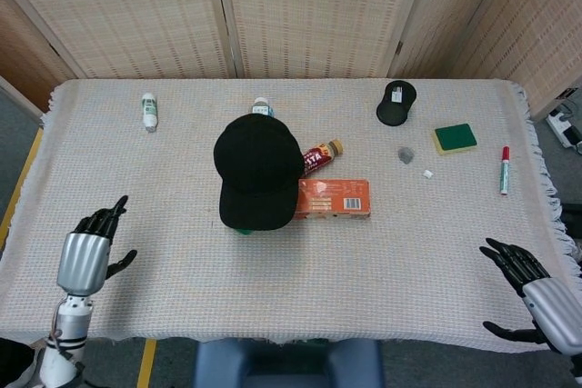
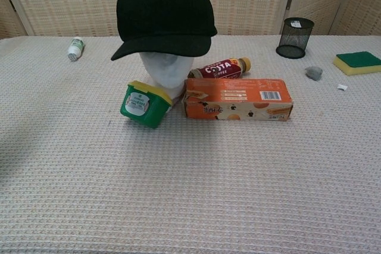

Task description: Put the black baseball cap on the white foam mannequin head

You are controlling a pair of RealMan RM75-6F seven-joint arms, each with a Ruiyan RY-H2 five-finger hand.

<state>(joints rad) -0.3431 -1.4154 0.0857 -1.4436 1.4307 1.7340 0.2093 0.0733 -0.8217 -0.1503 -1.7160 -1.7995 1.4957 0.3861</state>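
Left hand (image 1: 85, 256) at the table's near left corner, over the front edge, fingers spread wide and holding nothing; well apart from every object; seen in the head view only. Right hand (image 1: 535, 293) at the near right corner, likewise spread wide and empty, thumb set apart from the other fingers; also outside the chest view.

Black baseball cap (image 2: 164, 13) seated on the white foam mannequin head (image 2: 165, 72) near the table's middle, somewhat toward the left edge; brim facing the near edge and covering the upper face; free of both hands. From the head view, cap (image 1: 257, 170) hides the mannequin head entirely.

Green tub with yellow lid (image 2: 143, 104) tipped on its side, touching the mannequin's base on the left-edge side. Orange carton (image 2: 237, 99) lying flat just beside the base on the right-edge side, long side parallel to the near edge. Costa bottle (image 2: 219, 68) lying on its side behind the carton, cap end pointing toward the far right corner.

Black mesh cup (image 1: 396, 102) near the far edge, right of centre. Small grey lump (image 1: 406, 154) and small white scrap (image 1: 427, 174) between cup and right edge. Green and yellow sponge (image 1: 454, 138) toward the right edge; red marker (image 1: 504, 170) just beside the right edge. Small white bottle (image 1: 148, 111) lying near the far left corner; another bottle (image 1: 262, 107) partly hidden behind the cap.
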